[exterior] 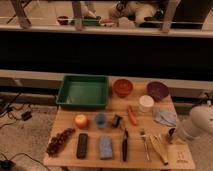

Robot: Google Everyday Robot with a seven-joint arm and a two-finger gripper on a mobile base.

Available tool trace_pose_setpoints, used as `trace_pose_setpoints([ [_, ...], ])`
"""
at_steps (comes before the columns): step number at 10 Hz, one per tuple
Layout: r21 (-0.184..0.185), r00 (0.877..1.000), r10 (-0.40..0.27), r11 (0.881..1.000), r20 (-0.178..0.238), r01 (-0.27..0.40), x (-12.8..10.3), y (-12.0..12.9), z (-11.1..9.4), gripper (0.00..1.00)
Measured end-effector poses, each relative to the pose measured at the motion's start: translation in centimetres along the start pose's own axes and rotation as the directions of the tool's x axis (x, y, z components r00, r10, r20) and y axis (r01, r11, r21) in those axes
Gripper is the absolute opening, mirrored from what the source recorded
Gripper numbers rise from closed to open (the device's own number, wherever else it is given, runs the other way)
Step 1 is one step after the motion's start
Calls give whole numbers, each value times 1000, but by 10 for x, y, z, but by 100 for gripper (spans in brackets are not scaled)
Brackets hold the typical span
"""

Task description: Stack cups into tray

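Wooden table (64,119): small light-blue cup (101,120) near green tray (83,92); gripper (172,135) seemingly at right edge, grip unclear.

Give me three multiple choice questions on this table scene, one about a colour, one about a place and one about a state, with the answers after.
1. What colour is the tray?
A red
B green
C yellow

2. Where is the end effector?
A over the tray
B at the right edge of the table
C at the table's left edge

3. The light blue cup is:
A standing on the table
B stacked in the tray
C lifted by the end effector

Answers:
1 B, its walls and floor are green.
2 B, it sits low beside the cutlery on the right.
3 A, it stands by the orange fruit, in front of the tray and far from the end effector.
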Motion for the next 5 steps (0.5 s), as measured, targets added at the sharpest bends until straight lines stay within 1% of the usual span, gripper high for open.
trace_pose_setpoints([
  [2, 2, 997, 17, 1000, 71, -17, -7, -7, -28, 0],
  [3, 5, 993, 13, 1000, 121, -14, -17, -10, -49, 0],
  [4, 6, 988, 7, 1000, 157, -8, -25, -11, -62, 0],
  [5, 4, 979, 0, 1000, 202, -1, -34, -9, -75, 0],
])
